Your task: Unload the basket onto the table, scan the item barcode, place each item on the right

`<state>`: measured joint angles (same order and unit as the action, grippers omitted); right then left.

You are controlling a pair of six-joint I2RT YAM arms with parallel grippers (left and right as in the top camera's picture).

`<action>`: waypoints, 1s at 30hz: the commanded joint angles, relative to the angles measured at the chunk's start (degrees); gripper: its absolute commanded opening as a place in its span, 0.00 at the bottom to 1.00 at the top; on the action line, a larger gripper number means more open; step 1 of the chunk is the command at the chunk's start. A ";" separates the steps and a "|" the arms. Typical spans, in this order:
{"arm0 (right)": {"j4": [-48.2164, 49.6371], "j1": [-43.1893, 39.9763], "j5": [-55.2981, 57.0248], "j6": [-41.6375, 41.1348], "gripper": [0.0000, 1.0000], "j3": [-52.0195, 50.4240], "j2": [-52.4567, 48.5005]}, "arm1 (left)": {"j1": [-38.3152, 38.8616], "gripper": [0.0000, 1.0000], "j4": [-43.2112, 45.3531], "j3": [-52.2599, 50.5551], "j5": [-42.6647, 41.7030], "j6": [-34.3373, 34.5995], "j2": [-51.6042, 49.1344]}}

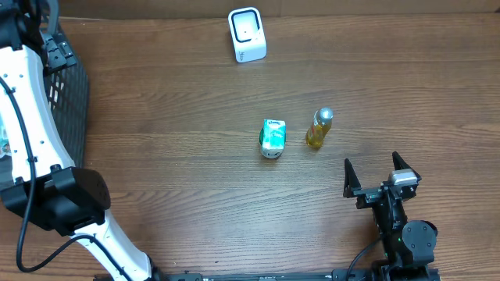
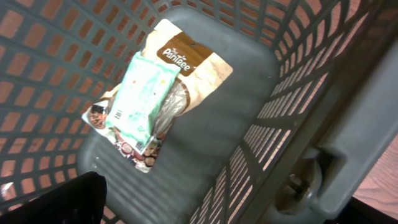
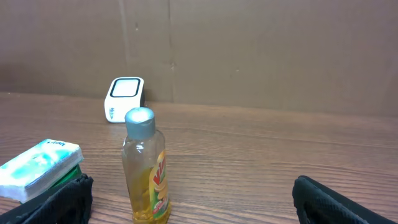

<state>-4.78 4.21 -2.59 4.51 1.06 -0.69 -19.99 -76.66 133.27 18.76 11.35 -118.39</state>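
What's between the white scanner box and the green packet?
Only bare wooden table, seen overhead, between white plastic scanner box and green-and-white packet.

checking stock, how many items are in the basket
2: a mint-green packet lying on top of a brown pouch, both on the basket floor. Others may be hidden outside the left wrist view.

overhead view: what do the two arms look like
The left arm has white shells, black joints and a black cable along it. The right arm is black with a small silver block; its tool has two pointed black fingers.
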 commanded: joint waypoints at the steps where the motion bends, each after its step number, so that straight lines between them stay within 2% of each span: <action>1: 0.13 -0.07 -0.09 0.04 1.00 -0.61 0.07 | -3.23 1.00 0.35 0.22 -1.40 -0.70 1.81; 30: 0.13 -0.07 -0.09 0.04 1.00 -0.61 0.07 | -4.96 0.99 0.07 0.20 -5.18 -0.70 1.81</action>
<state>-4.78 4.21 -2.59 4.49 1.06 -0.69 -24.43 -76.71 133.27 14.48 11.38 -118.39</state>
